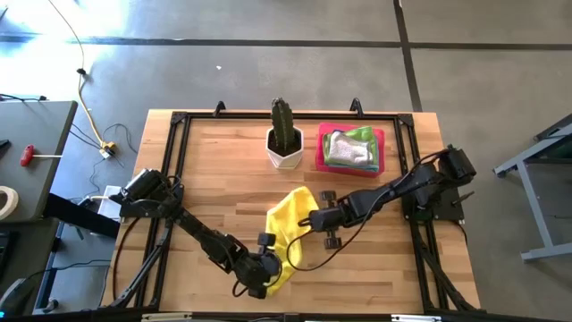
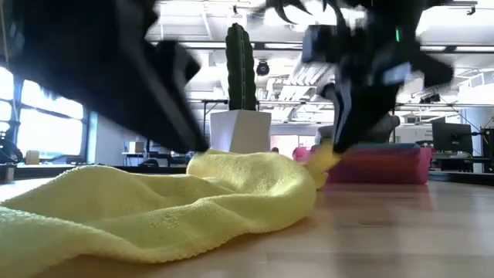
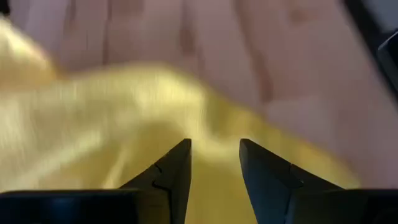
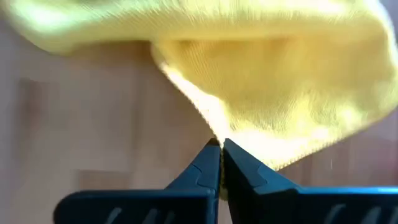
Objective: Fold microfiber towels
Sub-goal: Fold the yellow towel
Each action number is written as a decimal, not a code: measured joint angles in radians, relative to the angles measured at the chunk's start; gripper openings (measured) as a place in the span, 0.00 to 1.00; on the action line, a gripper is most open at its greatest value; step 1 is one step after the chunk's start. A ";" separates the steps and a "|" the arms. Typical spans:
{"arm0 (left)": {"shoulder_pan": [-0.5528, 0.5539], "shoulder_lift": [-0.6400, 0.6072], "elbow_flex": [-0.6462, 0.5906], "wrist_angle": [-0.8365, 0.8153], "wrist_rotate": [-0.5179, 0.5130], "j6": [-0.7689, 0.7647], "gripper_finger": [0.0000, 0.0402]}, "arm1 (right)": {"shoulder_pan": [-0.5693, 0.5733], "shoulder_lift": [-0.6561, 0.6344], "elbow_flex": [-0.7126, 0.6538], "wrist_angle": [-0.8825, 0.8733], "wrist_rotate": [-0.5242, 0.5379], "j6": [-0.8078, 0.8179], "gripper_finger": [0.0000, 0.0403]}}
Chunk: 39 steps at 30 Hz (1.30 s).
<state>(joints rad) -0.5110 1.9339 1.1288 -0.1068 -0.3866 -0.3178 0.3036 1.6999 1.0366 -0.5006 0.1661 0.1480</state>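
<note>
My right gripper (image 4: 220, 144) has its jaws pressed together on an edge of the yellow microfiber towel (image 1: 290, 224), and in the right wrist view the cloth fans out straight ahead of the fingertips. In the high view that gripper (image 1: 310, 221) sits just right of centre, at the towel's right edge, with the arm running off toward the right side of the frame.

My left gripper (image 3: 214, 155) has its jaws spread, with yellow cloth showing between and beyond the two fingers; I cannot tell whether they touch it. From above, this gripper (image 1: 268, 264) is at the lower centre, on the towel's lower end.

The towel lies crumpled on the wooden table (image 1: 214, 179), its long axis running from upper right to lower left of the high frame, so the two grippers sit at roughly opposite ends. In the low view it (image 2: 154, 201) is a rumpled heap, lifted at the right where it is pinched.

I judge the next move depends on the left jaws closing on the near end.

Toward the top of the high frame stand a potted cactus (image 1: 284, 136) and a pink tray (image 1: 320, 148) holding folded towels (image 1: 351, 148).
</note>
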 joint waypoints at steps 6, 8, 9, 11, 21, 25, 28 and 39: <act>0.000 0.000 0.118 0.000 -0.070 0.207 0.31 | 0.046 0.000 0.274 -0.346 -0.075 0.202 0.00; -0.001 0.000 0.150 0.001 -0.150 0.252 0.31 | 0.062 -0.001 0.362 -0.441 -0.094 0.274 0.00; -0.001 0.000 0.164 0.000 -0.201 0.269 0.31 | 0.070 -0.001 0.406 -0.486 -0.098 0.311 0.00; 0.000 0.000 0.192 0.002 -0.300 0.294 0.31 | 0.085 -0.001 0.497 -0.556 -0.115 0.376 0.00; -0.002 -0.001 0.218 0.276 -0.500 0.460 0.31 | 0.118 -0.004 0.832 -0.749 0.011 0.578 0.00; -0.002 -0.001 0.218 0.442 -0.650 0.555 0.31 | 0.118 -0.004 0.864 -0.789 0.063 0.578 0.00; 0.003 -0.001 0.218 0.505 -0.708 0.606 0.31 | 0.117 -0.004 0.863 -0.803 0.069 0.578 0.00; 0.013 -0.001 0.161 0.116 -0.467 0.049 0.32 | 0.083 -0.003 0.813 -0.874 0.079 0.567 0.00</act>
<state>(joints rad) -0.4984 1.9327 1.2899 0.0092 -0.8536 -0.2686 0.3863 1.6970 1.8496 -1.3744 0.2453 0.7147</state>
